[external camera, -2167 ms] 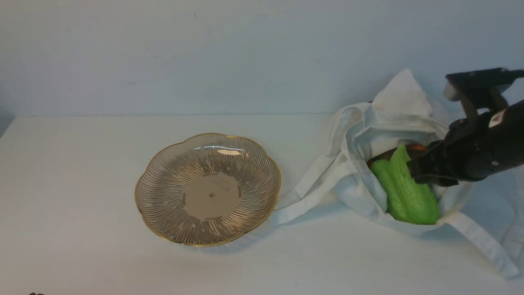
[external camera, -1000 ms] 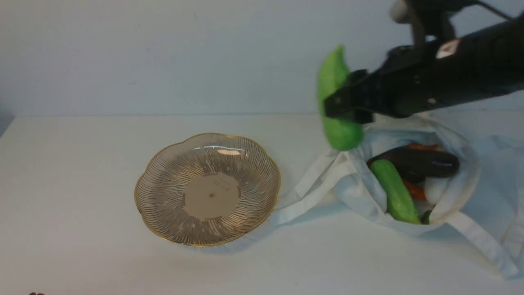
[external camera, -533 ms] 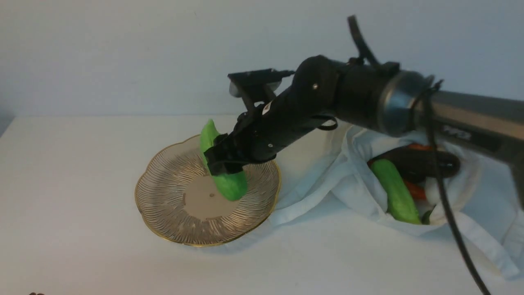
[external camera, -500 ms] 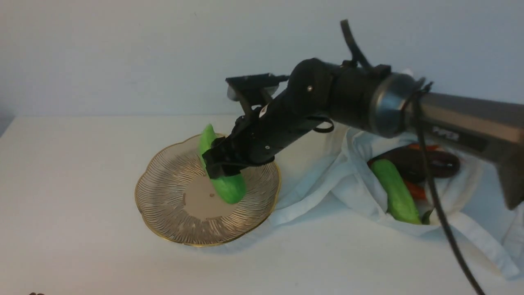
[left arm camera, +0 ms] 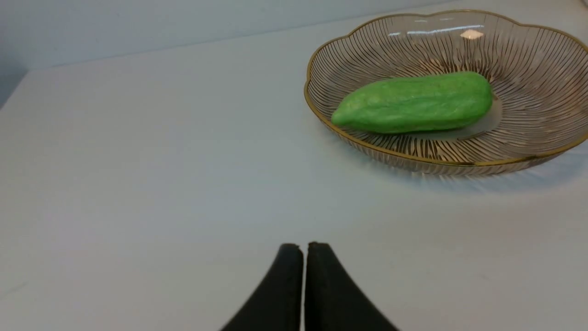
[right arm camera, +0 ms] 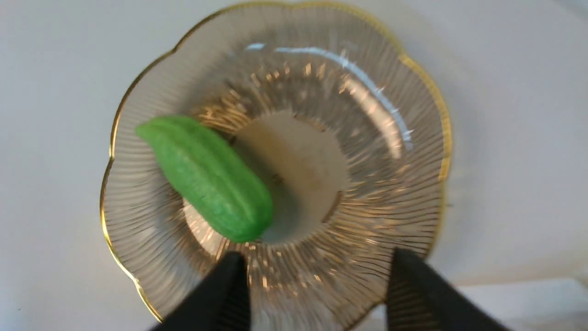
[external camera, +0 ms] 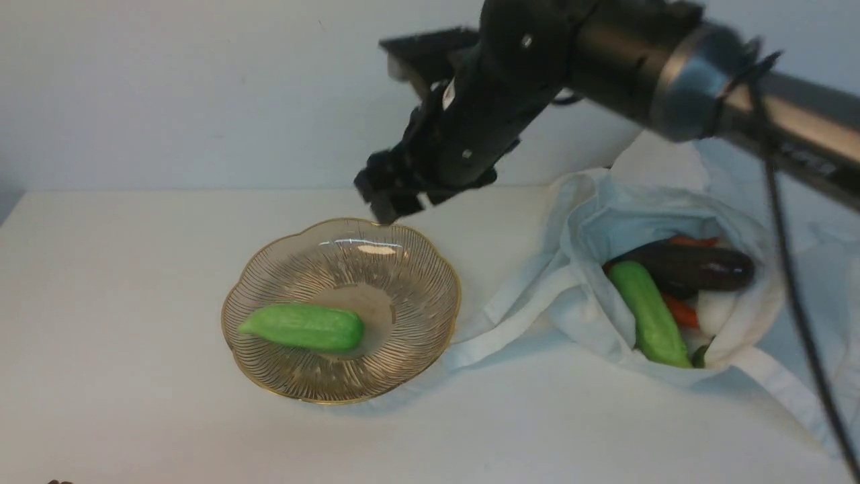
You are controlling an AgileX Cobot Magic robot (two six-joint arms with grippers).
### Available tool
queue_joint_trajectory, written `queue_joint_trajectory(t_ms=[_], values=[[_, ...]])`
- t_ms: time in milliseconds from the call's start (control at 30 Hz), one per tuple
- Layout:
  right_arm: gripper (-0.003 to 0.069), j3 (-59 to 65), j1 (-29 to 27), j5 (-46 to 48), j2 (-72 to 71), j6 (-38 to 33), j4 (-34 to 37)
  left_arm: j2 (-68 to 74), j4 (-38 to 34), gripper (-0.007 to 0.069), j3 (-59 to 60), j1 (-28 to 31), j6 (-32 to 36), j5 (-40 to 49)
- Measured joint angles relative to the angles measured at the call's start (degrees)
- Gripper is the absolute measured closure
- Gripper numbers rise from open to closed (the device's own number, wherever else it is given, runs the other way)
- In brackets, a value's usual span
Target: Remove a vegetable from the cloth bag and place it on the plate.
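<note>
The vegetable [external camera: 302,327] is down. The plump light-green gourd lies on its side inside the plate [external camera: 410,265], pointed end out towards the scalloped gold rim on the robot's left, blunt end resting at the edge of the plain flat centre. Nothing is touching it, and it looks settled, with no part hanging over the rim.

Above the far edge of the plate hangs the right gripper [external camera: 384,202], well clear of the gourd. Its wrist view looks straight down on the dish, showing the two dark fingers spread apart with only bare plate between them, so it holds nothing.

Off to the right, the cloth bag [external camera: 591,222] sits slumped open on the desk [external camera: 134,269], one flat strap trailing towards the plate. Inside it I can see the slimmer, darker cucumber [external camera: 648,312], the dark eggplant [external camera: 692,265] lying across behind it, and a bit of something orange and something white underneath.

The left gripper [left arm camera: 303,257] sits low over the desk on the near left of the plate, fingers pressed together, empty, with no part in this.

So where does that leave the job? One vegetable is out of the bag and on the plate, which is all the task asks for, so by my reading the main work is done. All that seems left is for the right arm to draw clear of the plate without knocking it
</note>
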Motion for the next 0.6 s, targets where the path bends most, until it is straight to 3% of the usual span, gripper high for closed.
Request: queue_joint_trajectory(t_ms=[33,67,133,333,600], values=[[0.0525,0.0,0.0,1.8,-3.7,1.2,-3.1,0.0,0.0,0.0629,0.0,0.0,0.0,0.0],[0.0594,0.4,0.0,3.3,-7.0,2.0,-5.2,0.0,0.0,0.0629,0.0,0.0,0.0,0.0],[0.0648,2.6,0.0,4.5,-12.9,3.6,-8.8,0.0,0.0,0.0629,0.0,0.0,0.0,0.0],[0.0671,12.8,0.0,2.8,-26.1,7.4,-12.8,0.0,0.0,0.0629,0.0,0.0,0.0,0.0],[0.0674,45.4,0.0,-18.5,-55.2,13.5,-13.1,0.0,0.0,0.0629,0.0,0.0,0.0,0.0]])
